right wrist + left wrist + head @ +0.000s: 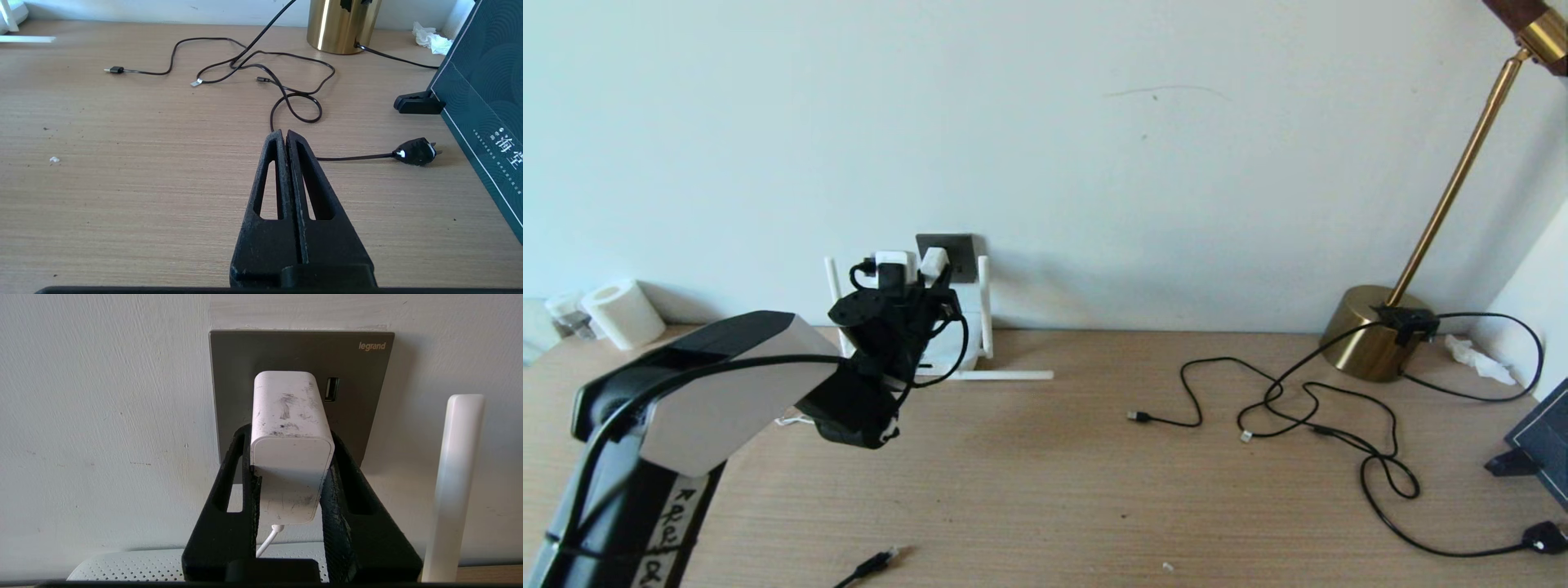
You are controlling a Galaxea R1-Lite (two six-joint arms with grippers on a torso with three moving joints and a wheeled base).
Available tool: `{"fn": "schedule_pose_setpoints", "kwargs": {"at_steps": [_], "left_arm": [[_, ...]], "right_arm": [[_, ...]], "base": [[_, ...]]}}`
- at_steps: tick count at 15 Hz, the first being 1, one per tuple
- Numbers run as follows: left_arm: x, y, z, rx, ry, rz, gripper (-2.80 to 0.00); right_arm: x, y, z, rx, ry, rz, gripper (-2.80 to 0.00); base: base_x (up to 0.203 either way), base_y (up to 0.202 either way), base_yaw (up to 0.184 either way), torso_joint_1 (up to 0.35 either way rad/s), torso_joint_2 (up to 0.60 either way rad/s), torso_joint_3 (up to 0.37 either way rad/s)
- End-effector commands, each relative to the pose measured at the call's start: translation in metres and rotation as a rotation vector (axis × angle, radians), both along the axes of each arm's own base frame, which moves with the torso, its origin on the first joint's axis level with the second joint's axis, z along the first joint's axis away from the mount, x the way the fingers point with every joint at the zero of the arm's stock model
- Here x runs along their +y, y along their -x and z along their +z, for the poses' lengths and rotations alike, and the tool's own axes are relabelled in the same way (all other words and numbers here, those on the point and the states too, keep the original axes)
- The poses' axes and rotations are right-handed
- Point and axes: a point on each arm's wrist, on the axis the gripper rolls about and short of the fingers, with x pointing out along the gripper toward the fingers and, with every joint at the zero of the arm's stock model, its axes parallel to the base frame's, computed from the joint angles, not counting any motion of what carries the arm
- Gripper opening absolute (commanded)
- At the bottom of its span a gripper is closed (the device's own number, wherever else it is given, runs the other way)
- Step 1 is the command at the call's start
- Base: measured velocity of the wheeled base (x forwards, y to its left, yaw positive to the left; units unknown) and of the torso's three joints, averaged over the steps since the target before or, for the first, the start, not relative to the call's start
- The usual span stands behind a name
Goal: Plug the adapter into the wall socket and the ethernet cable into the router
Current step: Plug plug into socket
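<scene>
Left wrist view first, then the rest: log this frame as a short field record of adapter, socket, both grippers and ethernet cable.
adapter: white, its front end at the wall socket
wall socket: dark grey plate on the wall
left gripper: shut on the adapter's sides
right gripper: shut, empty, above the table
ethernet cable: plug lying on the table's near edge
router: below the socket, antenna upright

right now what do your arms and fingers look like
The left arm has a white shell over black links, a black cable along it and a handwritten label strip. Fingers on both grippers are matte black, wedge-shaped, with slotted cut-outs; the right gripper looks the same.
</scene>
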Motion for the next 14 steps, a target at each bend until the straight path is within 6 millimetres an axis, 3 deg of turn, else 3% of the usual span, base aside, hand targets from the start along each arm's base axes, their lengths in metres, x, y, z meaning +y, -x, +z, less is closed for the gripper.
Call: {"fn": "schedule_pose_setpoints", "kwargs": {"at_steps": [1, 14], "left_arm": [[-0.0003, -0.0008, 0.0013, -0.017, 0.006, 0.006, -2.80], [-0.0008, -0.0020, 0.0011, -0.020, 0.011, 0.026, -2.80]], "right_arm": [[0.0000, 0.0000, 0.0001, -0.002, 0.000, -0.001, -2.80], [0.0000, 0.0000, 0.0001, -0.001, 0.000, 0.000, -2.80]], "base": [[0.000, 0.000, 0.000, 0.000, 0.00, 0.000], [0.000, 0.000, 0.000, 0.000, 0.00, 0.000]]}}
